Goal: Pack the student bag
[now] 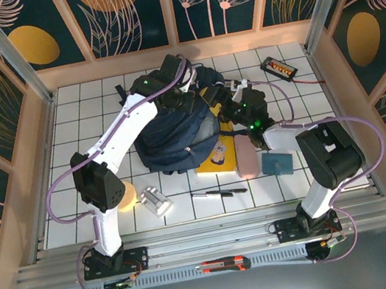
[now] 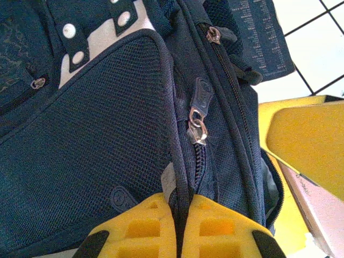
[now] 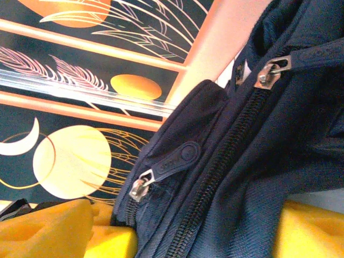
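The student bag [image 1: 176,136], a big dark navy backpack, lies in the middle of the tiled table. My left gripper [image 1: 176,96] reaches over its far end. In the left wrist view this gripper [image 2: 180,215] is shut on a ridge of navy piping beside a zipper, just below a metal zipper pull [image 2: 198,129]. My right gripper [image 1: 226,109] is at the bag's right side. In the right wrist view its yellow fingers [image 3: 107,242] stand either side of a thick fold of the bag [image 3: 242,161], which fills the gap and touches both; a closed zipper [image 3: 215,177] runs through the fold.
A yellow book [image 1: 214,159] lies partly under the bag. A pink case [image 1: 246,156], a teal block [image 1: 278,163], a black pen [image 1: 220,193] and a clear jar [image 1: 156,200] lie in front. A black device [image 1: 278,67] sits far right. A cutter [image 1: 225,264] lies on the rail.
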`<state>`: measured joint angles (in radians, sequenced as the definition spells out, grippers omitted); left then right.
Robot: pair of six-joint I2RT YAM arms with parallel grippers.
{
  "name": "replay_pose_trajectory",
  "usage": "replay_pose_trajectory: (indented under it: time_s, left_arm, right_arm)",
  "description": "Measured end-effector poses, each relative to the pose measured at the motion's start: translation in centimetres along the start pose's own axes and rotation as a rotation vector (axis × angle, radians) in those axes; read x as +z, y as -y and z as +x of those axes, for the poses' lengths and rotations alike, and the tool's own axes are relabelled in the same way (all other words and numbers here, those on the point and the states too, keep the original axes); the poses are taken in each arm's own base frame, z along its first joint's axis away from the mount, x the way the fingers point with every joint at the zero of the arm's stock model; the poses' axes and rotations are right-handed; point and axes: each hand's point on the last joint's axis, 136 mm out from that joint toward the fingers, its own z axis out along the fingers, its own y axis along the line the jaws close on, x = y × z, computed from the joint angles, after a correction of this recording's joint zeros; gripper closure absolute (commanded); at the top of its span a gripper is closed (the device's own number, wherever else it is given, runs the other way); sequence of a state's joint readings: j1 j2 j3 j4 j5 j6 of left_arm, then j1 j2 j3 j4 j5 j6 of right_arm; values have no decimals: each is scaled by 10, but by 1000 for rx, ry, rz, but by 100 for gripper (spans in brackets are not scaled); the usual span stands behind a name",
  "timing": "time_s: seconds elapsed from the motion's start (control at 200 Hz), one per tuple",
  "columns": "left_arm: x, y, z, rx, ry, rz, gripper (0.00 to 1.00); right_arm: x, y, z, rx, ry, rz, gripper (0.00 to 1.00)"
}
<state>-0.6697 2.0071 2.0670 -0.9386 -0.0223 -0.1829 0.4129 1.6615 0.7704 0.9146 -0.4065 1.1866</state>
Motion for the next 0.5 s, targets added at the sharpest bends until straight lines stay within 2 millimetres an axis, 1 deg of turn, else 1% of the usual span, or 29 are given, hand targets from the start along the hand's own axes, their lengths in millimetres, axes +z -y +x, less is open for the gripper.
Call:
replay_pose_trajectory:
  time_s: [0.06,0.095,0.125,0.165,0.21,0.255,0.26,0.275,0.315,0.33,0.355,0.395,0.42,0.46,0.47,0.495]
  left_arm:
    - [-2,1,0,6,2,8,100]
    - [-3,2,0,7,3,14,100]
    - [-3,3,-1,10,5,19,100]
    - [-4,4,-1,11,6,24,100]
    - [-4,4,-1,14,8,28,100]
    - [-4,4,1,15,7,28,100]
    - [-4,4,1,15,7,27,100]
    - [-4,4,1,16,6,29,100]
    - [-5,3,2,17,5,30,100]
    - [-5,3,3,18,5,30,100]
    - [-5,3,4,19,4,31,100]
    - [-5,3,7,22,-2,31,100]
    - [-5,2,7,23,-3,29,87]
    - [-4,1,8,25,-5,17,61]
    - [-4,0,8,28,-4,13,53]
    - [-4,-1,8,27,-2,7,38]
  right_arm:
    - [2,4,2,12,-9,5,21]
    - [5,5,3,17,-17,14,22]
    - [7,5,4,18,-24,22,25]
    - [10,4,4,19,-32,32,31]
    - [14,2,5,16,-40,41,41]
    - [16,0,5,8,-46,45,54]
    - [16,0,5,11,-46,47,57]
    - [16,1,4,18,-43,53,60]
    - [17,2,4,19,-48,64,77]
    - [17,3,5,11,-52,66,81]
    - [18,4,5,16,-54,72,91]
    - [18,4,6,20,-59,77,100]
    - [19,4,7,21,-60,79,100]
    - [20,4,8,22,-64,86,100]
    - [20,4,8,27,-65,88,100]
    - [21,4,9,26,-68,96,100]
